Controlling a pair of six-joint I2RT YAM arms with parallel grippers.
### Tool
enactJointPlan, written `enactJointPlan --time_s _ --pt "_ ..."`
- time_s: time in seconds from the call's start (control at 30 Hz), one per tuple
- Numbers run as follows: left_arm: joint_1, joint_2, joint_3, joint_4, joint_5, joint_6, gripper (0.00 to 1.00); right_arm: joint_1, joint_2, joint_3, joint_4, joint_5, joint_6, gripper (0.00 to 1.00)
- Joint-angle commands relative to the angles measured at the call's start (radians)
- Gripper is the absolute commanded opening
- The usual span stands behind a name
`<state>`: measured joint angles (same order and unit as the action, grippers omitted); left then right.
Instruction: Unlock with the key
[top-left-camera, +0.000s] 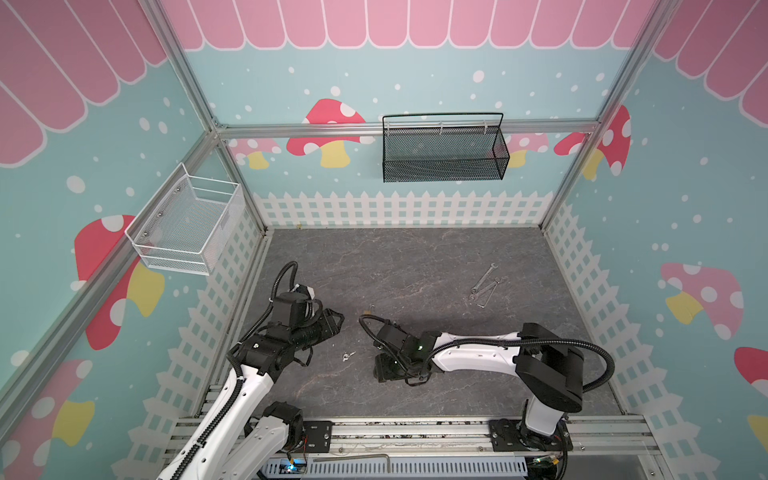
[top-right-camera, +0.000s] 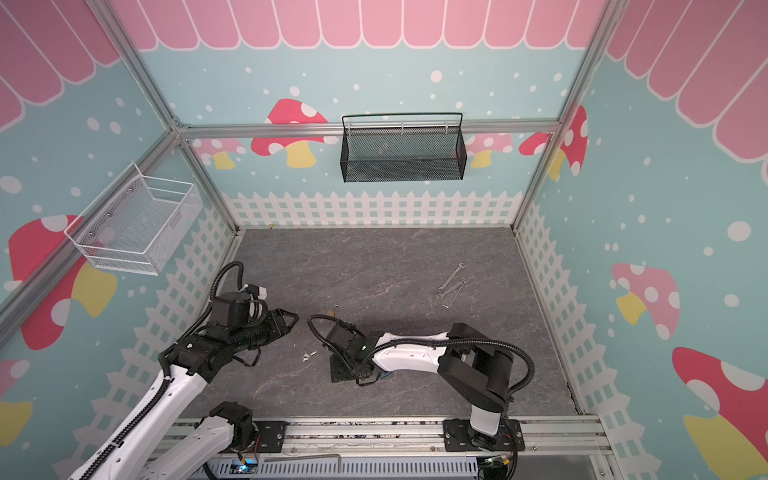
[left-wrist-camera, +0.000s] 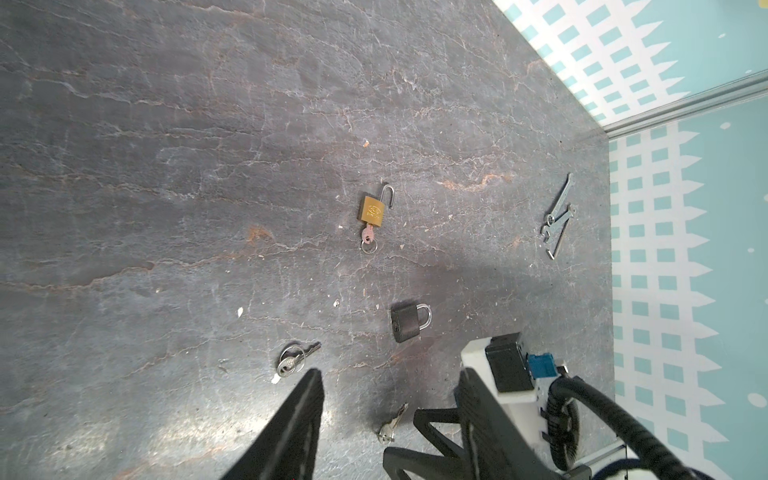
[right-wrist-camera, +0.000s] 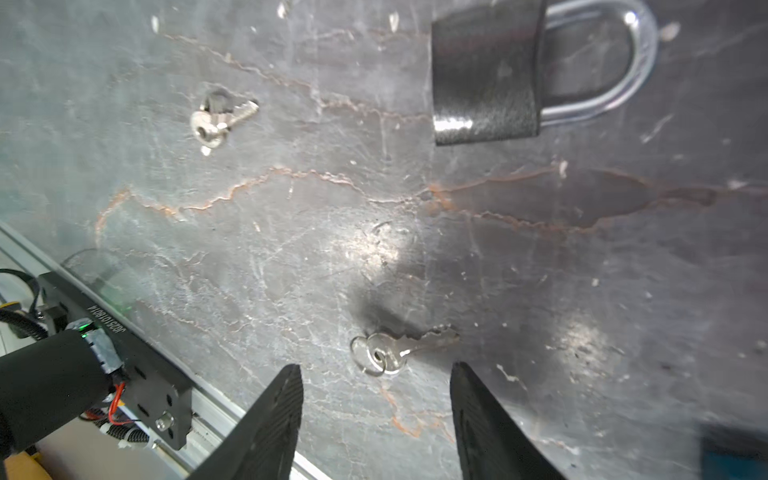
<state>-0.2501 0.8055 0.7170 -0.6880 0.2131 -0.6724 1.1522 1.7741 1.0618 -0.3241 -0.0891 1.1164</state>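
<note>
A black padlock (left-wrist-camera: 409, 321) (right-wrist-camera: 486, 75) with its shackle closed lies on the dark table; both top views hide it under my right arm. A small silver key (right-wrist-camera: 399, 351) (left-wrist-camera: 388, 432) on a ring lies just beyond the tips of my right gripper (right-wrist-camera: 374, 368) (top-left-camera: 384, 370), which points down at the table, open and empty. A second bunch of keys (top-left-camera: 348, 355) (top-right-camera: 308, 355) (left-wrist-camera: 291, 359) (right-wrist-camera: 216, 118) lies to the left of it. My left gripper (left-wrist-camera: 388, 374) (top-left-camera: 338, 320) hovers open and empty, left of the locks.
A brass padlock (left-wrist-camera: 371, 212) (top-left-camera: 369, 309) with its shackle open and a pink key in it lies further back. Wrenches (top-left-camera: 484, 286) (left-wrist-camera: 557, 216) lie at the right rear. A black basket (top-left-camera: 442, 149) and a white basket (top-left-camera: 187, 224) hang on the walls.
</note>
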Motion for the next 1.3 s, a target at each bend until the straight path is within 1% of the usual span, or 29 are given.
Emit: enactJointPlan --time_s 0.0,0.23,0.33,0.43,0.53,0.63,0.73,0.83,0.93,1.1,1.27 --pt "0.010 -0.020 -0.013 -0.027 -0.016 -0.016 0.52 0.007 0.025 0.017 -0.010 0.000 0.048 0.60" --pt "0.018 -0.032 -0.016 -0.033 -0.040 -0.036 0.52 0.008 0.085 0.072 -0.010 -0.027 0.019 0.60" --pt "0.023 -0.064 -0.030 -0.033 -0.059 -0.058 0.52 0.008 0.117 0.117 -0.017 -0.032 -0.034 0.60" --pt "0.036 -0.094 -0.039 -0.036 -0.063 -0.074 0.52 0.011 0.188 0.186 -0.066 -0.034 -0.078 0.60" --pt "0.049 -0.115 -0.037 -0.059 -0.076 -0.085 0.52 0.024 0.214 0.234 -0.120 -0.013 -0.121 0.59" --pt "0.064 -0.143 -0.034 -0.071 -0.091 -0.097 0.52 0.027 0.205 0.255 -0.195 0.042 -0.134 0.59" --pt "0.075 -0.163 -0.033 -0.073 -0.093 -0.102 0.51 0.027 0.163 0.240 -0.214 0.076 -0.140 0.59" --pt "0.085 -0.169 -0.030 -0.073 -0.091 -0.102 0.51 0.025 0.140 0.244 -0.207 0.087 -0.163 0.60" --pt "0.089 -0.163 -0.027 -0.073 -0.088 -0.104 0.51 0.019 0.161 0.268 -0.211 0.077 -0.184 0.59" --pt "0.091 -0.167 -0.024 -0.082 -0.090 -0.105 0.51 -0.002 0.197 0.307 -0.215 0.089 -0.228 0.55" --pt "0.094 -0.177 -0.022 -0.095 -0.096 -0.107 0.51 -0.011 0.241 0.367 -0.248 0.117 -0.281 0.48"
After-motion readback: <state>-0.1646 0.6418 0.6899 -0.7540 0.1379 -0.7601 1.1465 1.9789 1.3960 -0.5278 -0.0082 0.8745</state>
